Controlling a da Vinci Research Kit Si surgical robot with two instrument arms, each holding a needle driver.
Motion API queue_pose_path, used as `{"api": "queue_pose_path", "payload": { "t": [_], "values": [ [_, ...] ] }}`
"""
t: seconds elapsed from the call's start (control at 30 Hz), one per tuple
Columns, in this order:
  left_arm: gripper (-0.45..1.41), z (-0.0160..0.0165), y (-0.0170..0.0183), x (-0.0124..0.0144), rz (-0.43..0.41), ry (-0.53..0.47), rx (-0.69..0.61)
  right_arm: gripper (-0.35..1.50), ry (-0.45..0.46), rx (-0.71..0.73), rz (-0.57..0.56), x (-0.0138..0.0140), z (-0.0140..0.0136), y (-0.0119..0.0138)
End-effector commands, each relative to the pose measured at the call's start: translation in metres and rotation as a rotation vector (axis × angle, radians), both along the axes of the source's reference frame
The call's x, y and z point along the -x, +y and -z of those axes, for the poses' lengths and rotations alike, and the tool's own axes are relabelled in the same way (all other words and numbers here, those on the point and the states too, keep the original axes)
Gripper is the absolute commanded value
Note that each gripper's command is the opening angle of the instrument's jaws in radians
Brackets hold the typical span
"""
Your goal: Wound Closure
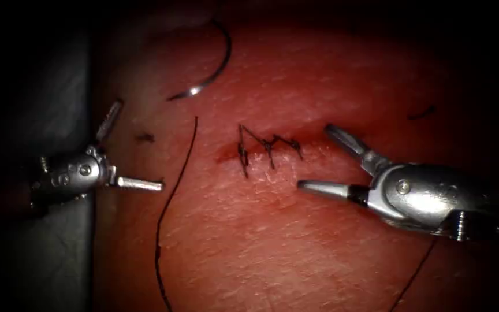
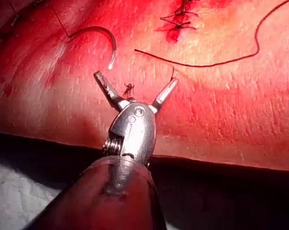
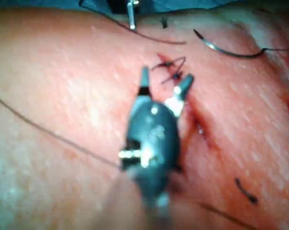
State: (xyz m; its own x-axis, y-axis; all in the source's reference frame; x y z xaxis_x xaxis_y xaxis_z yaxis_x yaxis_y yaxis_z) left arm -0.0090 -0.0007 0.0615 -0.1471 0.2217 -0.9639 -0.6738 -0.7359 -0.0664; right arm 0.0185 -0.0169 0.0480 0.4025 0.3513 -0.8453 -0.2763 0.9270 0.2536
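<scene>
The curved needle lies loose on the tissue, up and to the left of the cut, held by neither tool and not in the tissue. Dark stitches cross the cut. My left tool stands left of the cut, jaws spread wide and holding nothing; the needle rests just beyond them. My right tool sits at the cut's right end, jaws open around nothing, close to the stitches. A long thread runs down the tissue between the left tool and the cut.
Short cut ends of thread lie on the tissue near the left tool and at the far right. Another stretch of thread passes under the right tool's shaft. The tissue's left edge drops to a grey surface.
</scene>
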Motion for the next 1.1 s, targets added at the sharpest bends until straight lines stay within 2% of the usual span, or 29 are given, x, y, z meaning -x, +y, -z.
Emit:
{"api": "queue_pose_path", "payload": {
  "t": [0.03,0.23,0.33,0.43,0.5,0.57,0.67,0.8,0.9,1.0,1.1],
  "values": [
    [1.08,-0.0018,-0.0005,0.0001,0.003,0.018,-0.005,1.42,0.002,-0.003,0.001,-0.0006,-0.0004,-0.0010],
    [1.06,-0.0062,-0.0025,-0.0001,-0.018,0.065,-0.025,1.42,0.001,-0.003,0.000,-0.0007,-0.0004,-0.0010],
    [1.06,-0.0074,-0.0032,-0.0001,-0.039,0.112,-0.058,1.42,0.002,-0.003,0.001,-0.0008,-0.0003,-0.0010],
    [1.08,-0.0077,-0.0037,-0.0010,-0.054,0.148,-0.081,1.42,0.002,-0.003,0.001,-0.0007,-0.0002,-0.0010],
    [1.08,-0.0076,-0.0041,-0.0022,-0.061,0.155,-0.085,1.42,0.003,-0.003,0.002,-0.0007,-0.0002,-0.0011],
    [1.08,-0.0070,-0.0050,-0.0048,-0.061,0.165,-0.096,1.42,0.002,-0.003,0.002,-0.0007,-0.0002,-0.0011],
    [1.08,-0.0065,-0.0052,-0.0059,-0.060,0.175,-0.102,1.38,0.005,-0.024,-0.008,-0.0007,-0.0002,-0.0011],
    [1.08,-0.0048,-0.0045,-0.0062,-0.047,0.184,-0.120,1.28,0.013,-0.084,-0.036,-0.0007,0.0000,-0.0010],
    [1.08,-0.0021,-0.0033,-0.0050,-0.066,0.195,-0.096,1.20,0.019,-0.110,-0.045,-0.0009,0.0002,-0.0007],
    [1.06,0.0018,-0.0017,-0.0029,-0.053,0.227,0.006,1.15,0.035,-0.126,-0.037,-0.0015,0.0005,-0.0001],
    [1.03,0.0060,-0.0004,-0.0007,-0.032,0.260,0.201,1.13,0.045,-0.133,-0.033,-0.0023,0.0008,0.0004]
  ]
}}
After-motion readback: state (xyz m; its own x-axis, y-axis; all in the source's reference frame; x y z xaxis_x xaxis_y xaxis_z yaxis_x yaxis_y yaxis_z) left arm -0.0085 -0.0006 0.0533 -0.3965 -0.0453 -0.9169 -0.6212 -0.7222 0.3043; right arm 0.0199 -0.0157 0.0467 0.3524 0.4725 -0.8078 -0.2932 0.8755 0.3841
